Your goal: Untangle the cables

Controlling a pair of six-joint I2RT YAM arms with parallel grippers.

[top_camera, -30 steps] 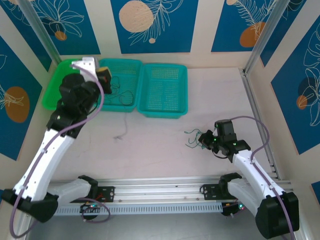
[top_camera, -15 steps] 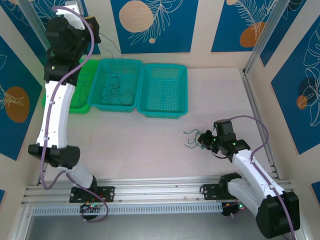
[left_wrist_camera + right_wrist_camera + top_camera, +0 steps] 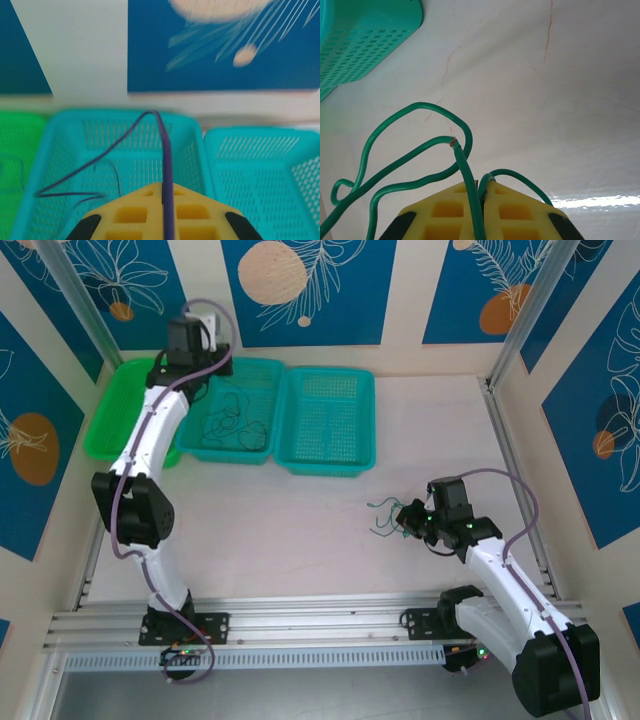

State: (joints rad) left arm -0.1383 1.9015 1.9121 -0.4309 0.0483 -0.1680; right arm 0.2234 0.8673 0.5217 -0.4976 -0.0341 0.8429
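The job looked partly done. A loose heap of thin dark cables [image 3: 228,418] lay inside the left teal basket [image 3: 225,456]. They were spread in open curls rather than a tight knot, so I judged them already sorted out.

The left gripper [image 3: 163,192] hung over the back rim of that basket. Its jaws were closed on a purple-blue cable [image 3: 166,150], which rose from the jaws, bent over and trailed down into the basket. I took this as one more strand on its way in, not yet let go. In the green tray [image 3: 110,430], just left of the basket, the left wrist view showed a faint thin line that might have been another cable; it was too blurred to be sure.

What was left sat well to the right of the basket and nearer the arm bases, on the bare worktop [image 3: 300,530]. There the right gripper [image 3: 481,192] had its jaws pinched on the green cables [image 3: 461,167]. At least two strands ran into the jaws, with loops crossing one another in front. Whether they were knotted or only overlapping I could not tell. They seemed to need pulling apart and carrying across to a basket.
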